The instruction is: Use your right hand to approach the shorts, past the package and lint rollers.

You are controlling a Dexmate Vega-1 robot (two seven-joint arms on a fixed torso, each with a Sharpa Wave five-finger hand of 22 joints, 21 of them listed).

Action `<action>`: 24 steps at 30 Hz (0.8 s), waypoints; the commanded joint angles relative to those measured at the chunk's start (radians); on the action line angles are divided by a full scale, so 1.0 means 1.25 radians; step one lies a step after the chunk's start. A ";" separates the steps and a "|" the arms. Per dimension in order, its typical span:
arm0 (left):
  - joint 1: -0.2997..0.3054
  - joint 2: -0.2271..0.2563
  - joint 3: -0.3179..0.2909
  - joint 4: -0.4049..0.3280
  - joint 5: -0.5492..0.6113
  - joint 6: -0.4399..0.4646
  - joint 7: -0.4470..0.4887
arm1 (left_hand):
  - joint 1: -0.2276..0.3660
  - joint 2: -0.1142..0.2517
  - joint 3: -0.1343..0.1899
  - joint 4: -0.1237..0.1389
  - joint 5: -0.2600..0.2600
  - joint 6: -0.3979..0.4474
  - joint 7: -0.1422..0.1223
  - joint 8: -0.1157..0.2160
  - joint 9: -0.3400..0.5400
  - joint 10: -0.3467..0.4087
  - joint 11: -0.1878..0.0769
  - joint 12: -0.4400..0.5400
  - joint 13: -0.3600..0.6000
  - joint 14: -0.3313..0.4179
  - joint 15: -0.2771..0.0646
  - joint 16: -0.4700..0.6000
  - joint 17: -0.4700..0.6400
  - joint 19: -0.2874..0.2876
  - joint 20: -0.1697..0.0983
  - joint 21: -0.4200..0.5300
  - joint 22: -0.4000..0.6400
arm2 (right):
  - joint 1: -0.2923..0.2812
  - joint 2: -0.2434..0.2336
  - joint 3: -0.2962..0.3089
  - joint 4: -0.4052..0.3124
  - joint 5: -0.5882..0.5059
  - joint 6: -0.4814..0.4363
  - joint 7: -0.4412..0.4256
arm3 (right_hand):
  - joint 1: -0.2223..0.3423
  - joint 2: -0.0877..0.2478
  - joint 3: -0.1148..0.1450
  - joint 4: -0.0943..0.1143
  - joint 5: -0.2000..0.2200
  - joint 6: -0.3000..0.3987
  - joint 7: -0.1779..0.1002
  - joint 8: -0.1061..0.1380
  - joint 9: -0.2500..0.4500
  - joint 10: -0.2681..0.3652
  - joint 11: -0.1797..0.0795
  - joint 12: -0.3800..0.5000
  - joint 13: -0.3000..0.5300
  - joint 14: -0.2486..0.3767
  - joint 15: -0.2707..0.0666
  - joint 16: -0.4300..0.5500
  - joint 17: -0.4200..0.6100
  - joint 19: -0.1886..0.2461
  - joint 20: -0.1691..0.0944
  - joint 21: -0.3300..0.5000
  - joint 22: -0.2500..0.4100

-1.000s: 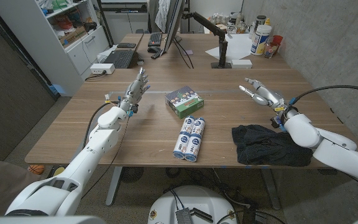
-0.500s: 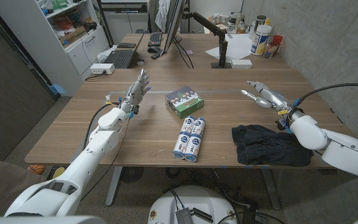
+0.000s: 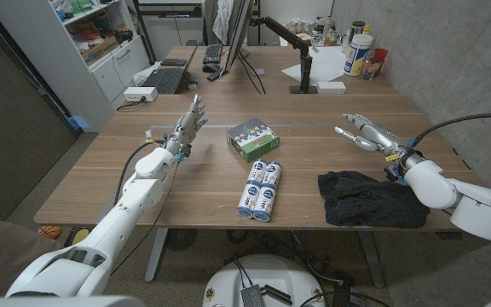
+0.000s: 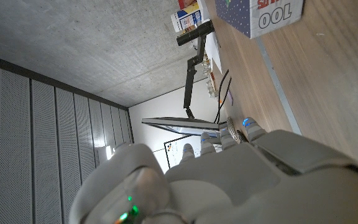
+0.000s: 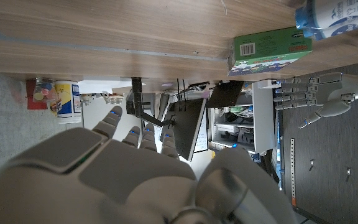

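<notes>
Dark shorts (image 3: pixel 369 198) lie crumpled near the table's front edge on the right. My right hand (image 3: pixel 366 134) hovers just beyond them, fingers apart and holding nothing; its palm shows in the right wrist view (image 5: pixel 135 180). The green package (image 3: pixel 253 138) sits mid-table, and the right wrist view also catches the package (image 5: pixel 271 50). Two lint rollers (image 3: pixel 262 188) lie side by side in front of it. My left hand (image 3: pixel 190 119) stays raised left of the package with fingers spread and empty.
A monitor (image 3: pixel 239 30), keyboard (image 3: pixel 214 53) and laptop (image 3: pixel 162 80) stand at the back left. Bottles and cans (image 3: pixel 361 51) and a monitor arm base (image 3: pixel 302 77) stand at the back right. The wooden table (image 3: pixel 109 170) has bare room between package and shorts.
My right hand has drifted a little to the right and toward the front, with its forearm pulling back along the shorts' right side. The left arm has not moved.
</notes>
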 commanded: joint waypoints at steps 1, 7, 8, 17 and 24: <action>-0.007 -0.001 0.005 0.007 0.003 0.003 -0.004 | 0.010 -0.002 0.002 -0.002 -0.001 0.000 0.001 0.005 0.002 0.000 0.000 0.005 0.002 -0.044 0.001 0.005 0.004 -0.007 0.001 0.002 0.003 | -0.042 -0.028 0.035 -0.015 -0.016 -0.014 0.002 | 0.012 -0.001 -0.001 -0.006 -0.001 0.001 -0.009 0.001 0.003 0.000 -0.007 0.003 0.004 -0.029 -0.009 0.007 0.004 0.014 -0.002 0.006 0.003; -0.012 -0.003 0.009 0.011 0.005 0.004 -0.006 | 0.010 -0.002 0.002 -0.002 -0.001 0.000 0.001 0.005 0.002 0.002 0.002 0.006 0.002 -0.044 0.002 0.005 0.004 -0.007 0.001 0.002 0.003 | -0.045 -0.033 0.034 -0.015 -0.030 -0.009 0.007 | 0.013 -0.001 -0.001 -0.007 -0.002 0.000 -0.011 0.001 0.003 -0.001 -0.011 0.003 0.004 -0.029 -0.008 0.006 0.004 0.016 0.002 0.005 0.003; -0.012 -0.003 0.009 0.011 0.005 0.004 -0.006 | 0.010 -0.002 0.002 -0.002 -0.001 0.000 0.001 0.004 0.002 0.002 0.002 0.006 0.002 -0.044 0.002 0.005 0.004 -0.007 0.001 0.002 0.003 | -0.045 -0.032 0.034 -0.014 -0.031 -0.009 0.007 | 0.013 -0.001 -0.002 -0.007 -0.002 0.001 -0.011 0.001 0.003 -0.002 -0.011 0.003 0.004 -0.030 -0.008 0.006 0.004 0.015 0.003 0.005 0.003; -0.013 0.001 0.011 0.006 0.009 0.000 -0.004 | 0.009 -0.002 0.002 -0.002 -0.001 0.001 0.001 0.005 0.002 0.003 0.001 0.006 0.002 -0.044 0.002 0.005 0.004 -0.007 0.001 0.002 0.003 | -0.088 -0.043 0.072 -0.023 -0.030 -0.012 0.008 | 0.014 -0.001 -0.002 -0.008 -0.002 0.000 -0.011 0.000 0.003 -0.002 -0.011 0.002 0.004 -0.034 -0.013 0.004 0.004 0.016 -0.003 0.003 0.003; -0.022 0.000 0.015 0.012 0.011 0.001 -0.007 | 0.009 -0.002 0.003 -0.002 -0.001 0.001 0.001 0.005 0.002 0.003 0.003 0.007 0.002 -0.044 0.002 0.005 0.004 -0.007 0.001 0.002 0.003 | -0.126 -0.057 0.107 -0.024 -0.029 -0.005 0.027 | 0.015 0.001 -0.002 -0.008 -0.002 -0.003 -0.011 -0.001 0.003 -0.005 -0.012 0.001 0.004 -0.041 -0.011 0.002 0.004 0.009 -0.002 0.000 0.003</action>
